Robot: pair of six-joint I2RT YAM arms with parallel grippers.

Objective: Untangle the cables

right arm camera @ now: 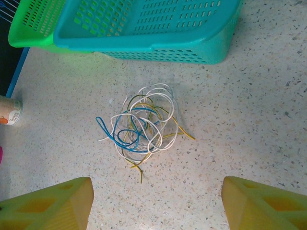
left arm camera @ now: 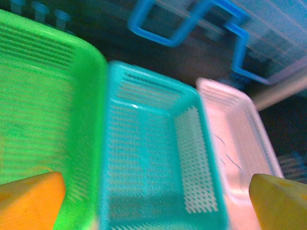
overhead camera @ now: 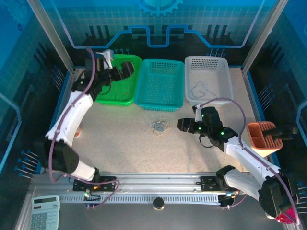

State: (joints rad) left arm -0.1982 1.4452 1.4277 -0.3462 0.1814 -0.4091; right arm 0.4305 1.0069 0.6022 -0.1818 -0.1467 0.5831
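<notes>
Nearest, the right hand (right arm camera: 157,194) stands wide and empty at 3 o'clock of the tangled cables (right arm camera: 141,127).
Right wrist: loops interlock, so one pinch may lift the whole knot. Left wrist: left hand (left arm camera: 156,199) wide, empty, over the baskets (left arm camera: 108,143). Top: cables lie on the bench (overhead camera: 124,143), at 9 o'clock of the right hand; hair-thin strands may slip the grip.

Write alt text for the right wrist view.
A loose tangle of thin white, blue and yellow cables lies on the speckled table, ahead of the open right pincer. A teal basket and green basket sit beyond.
</notes>
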